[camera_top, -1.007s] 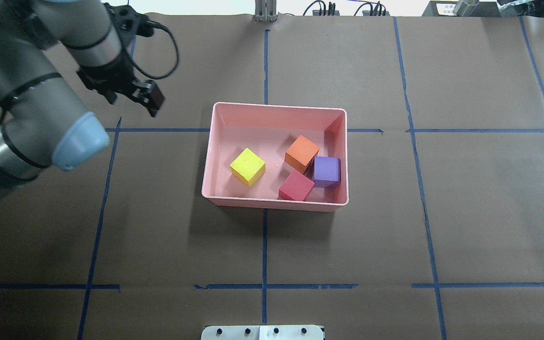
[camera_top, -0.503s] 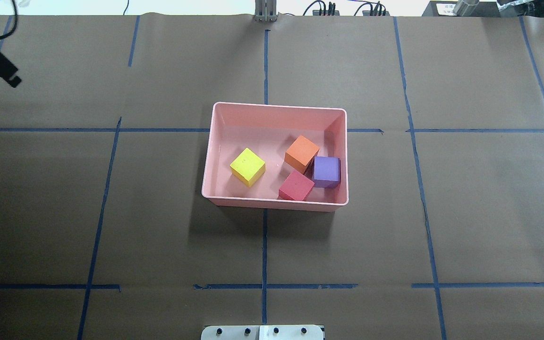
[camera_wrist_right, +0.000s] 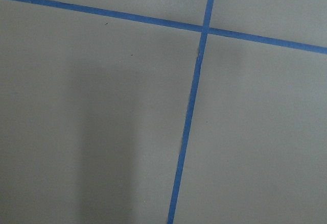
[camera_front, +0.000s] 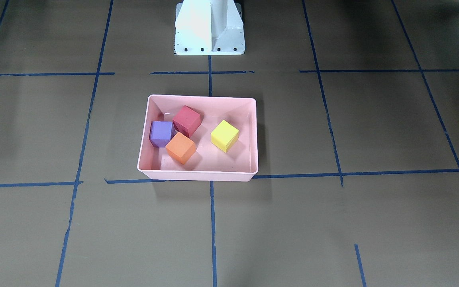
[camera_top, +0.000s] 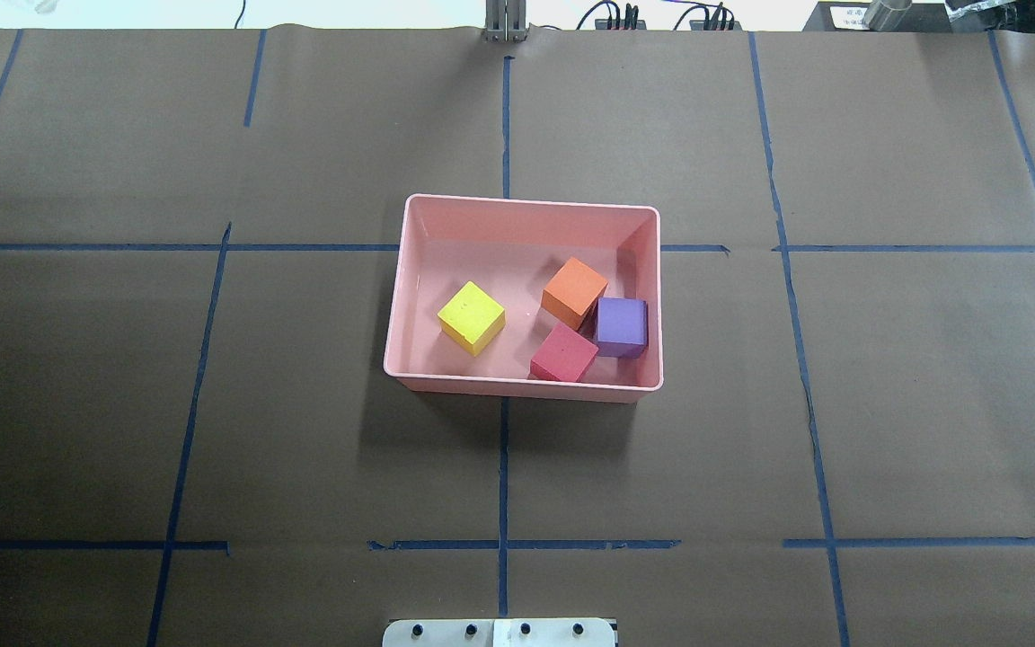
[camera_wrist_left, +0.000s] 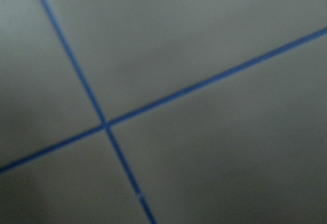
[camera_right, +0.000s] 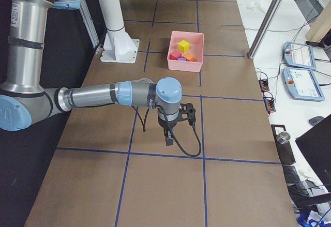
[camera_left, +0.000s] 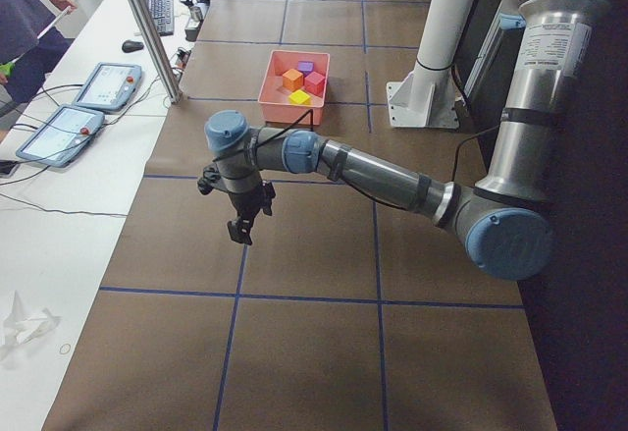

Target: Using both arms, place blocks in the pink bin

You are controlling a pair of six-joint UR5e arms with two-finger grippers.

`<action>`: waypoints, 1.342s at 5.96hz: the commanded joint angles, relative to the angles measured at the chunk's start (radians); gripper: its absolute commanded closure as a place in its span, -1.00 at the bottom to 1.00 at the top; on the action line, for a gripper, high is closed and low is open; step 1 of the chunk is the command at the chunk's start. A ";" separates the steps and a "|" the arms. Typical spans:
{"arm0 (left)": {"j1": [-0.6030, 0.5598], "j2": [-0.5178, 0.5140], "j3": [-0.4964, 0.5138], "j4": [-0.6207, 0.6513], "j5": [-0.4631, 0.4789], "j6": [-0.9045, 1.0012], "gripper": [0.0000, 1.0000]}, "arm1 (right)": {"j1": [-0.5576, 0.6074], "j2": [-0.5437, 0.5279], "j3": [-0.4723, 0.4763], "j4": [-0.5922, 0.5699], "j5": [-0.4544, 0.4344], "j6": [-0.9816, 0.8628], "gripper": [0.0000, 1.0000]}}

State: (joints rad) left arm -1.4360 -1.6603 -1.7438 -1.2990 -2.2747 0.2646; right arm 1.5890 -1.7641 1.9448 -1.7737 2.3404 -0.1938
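Lying in bin (camera_top: pixel 526 223): blks (camera_top: pixel 574 292), fingers (camera_left: pixel 239 231) afar

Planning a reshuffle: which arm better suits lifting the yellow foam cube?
Left, probably: the yellow foam cube sits leftmost in the pale pink plastic bin; both arms hang far off.

Blocks: four; purple block (camera_top: pixel 621 325), red block (camera_top: pixel 562 353), yellow-green block (camera_top: pixel 471 316), orange block (camera_top: pixel 574 291)
Pink bin (camera_top: pixel 526 207): one
Arms: two; left arm (camera_left: pixel 392 181), right arm (camera_right: pixel 98 95)
Grippers: two; left gripper (camera_left: pixel 236 236), right gripper (camera_right: pixel 168 140)
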 commanded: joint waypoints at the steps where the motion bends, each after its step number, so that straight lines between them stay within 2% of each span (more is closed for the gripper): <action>1: -0.012 0.103 0.021 -0.006 -0.002 0.019 -1.00 | -0.001 0.000 0.000 0.002 0.000 0.001 -1.00; 2: -0.062 0.166 0.014 -0.043 -0.005 0.019 -1.00 | -0.001 0.000 0.000 0.002 0.002 -0.001 -1.00; 3: -0.084 0.184 0.020 -0.069 -0.003 0.007 -1.00 | -0.001 0.000 0.000 0.002 0.002 -0.001 -1.00; 8: -0.081 0.186 0.006 -0.069 0.006 0.013 -1.00 | -0.001 0.000 0.003 0.002 0.005 -0.004 -1.00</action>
State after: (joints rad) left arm -1.5171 -1.4749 -1.7363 -1.3717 -2.2689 0.2771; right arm 1.5877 -1.7641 1.9481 -1.7717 2.3444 -0.1964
